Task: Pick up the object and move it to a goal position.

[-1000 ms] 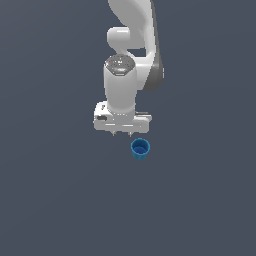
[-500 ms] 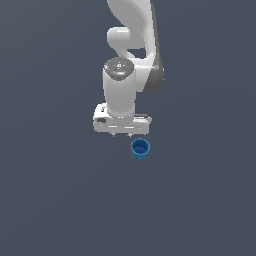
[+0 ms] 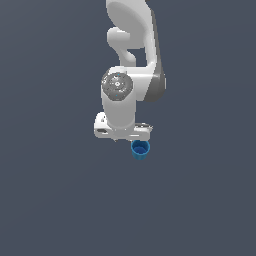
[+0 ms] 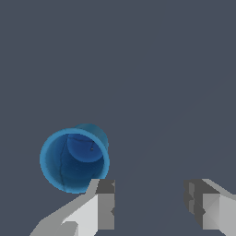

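Arm [image 3: 131,55] hangs down over a plain dark grey bench [image 3: 55,200], wrist pointed straight at the surface. Jaws [image 4: 150,205] stand wide apart with bare bench between the two fingers [image 4: 105,203]; nothing is held. Cup [image 4: 73,159] stands upright on the bench, mouth up, hollow interior and thin rim lip plain in the wrist view, darker blue floor visible inside. It sits outside the jaws, not between them: it lies just beyond the outer side of one finger, and slightly ahead of that fingertip. In the wrist view the cup's rim overlaps the tip of that finger, but whether they touch or the finger merely hangs above the rim cannot be told. The other finger is well apart from the cup, with the whole gap of the jaws between them. In the exterior view the cup [image 3: 140,149] shows just below the white hand, toward the exterior view's right of the wrist's midline, its rim close under the hand's lower edge; the fingers themselves are mostly hidden there by the hand body. Cup is bright blue, slightly tapered, about as wide as the gap between the fingers.
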Controlling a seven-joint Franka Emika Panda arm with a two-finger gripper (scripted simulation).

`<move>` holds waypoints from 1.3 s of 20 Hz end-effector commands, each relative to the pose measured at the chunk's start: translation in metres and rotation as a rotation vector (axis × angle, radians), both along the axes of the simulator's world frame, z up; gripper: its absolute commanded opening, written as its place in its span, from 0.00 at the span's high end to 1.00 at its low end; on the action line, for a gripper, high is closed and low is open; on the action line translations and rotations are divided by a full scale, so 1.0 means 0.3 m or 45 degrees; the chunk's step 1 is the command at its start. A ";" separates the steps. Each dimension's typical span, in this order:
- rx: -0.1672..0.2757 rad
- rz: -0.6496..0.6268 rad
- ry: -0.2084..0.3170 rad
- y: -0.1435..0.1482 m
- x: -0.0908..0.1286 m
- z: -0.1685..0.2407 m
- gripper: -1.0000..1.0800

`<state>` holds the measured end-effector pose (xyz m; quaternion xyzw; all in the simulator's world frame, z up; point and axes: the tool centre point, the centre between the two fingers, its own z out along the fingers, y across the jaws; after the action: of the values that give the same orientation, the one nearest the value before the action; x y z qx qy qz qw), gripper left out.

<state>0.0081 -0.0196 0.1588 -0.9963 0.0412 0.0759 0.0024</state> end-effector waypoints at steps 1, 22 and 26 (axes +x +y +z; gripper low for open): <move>0.013 -0.008 0.053 0.007 0.011 -0.020 0.38; 0.170 -0.055 0.538 0.079 0.027 -0.171 0.38; 0.205 -0.058 0.629 0.090 0.014 -0.192 0.38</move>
<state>0.0138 0.0063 0.1033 -0.9476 0.0571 0.3067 0.0687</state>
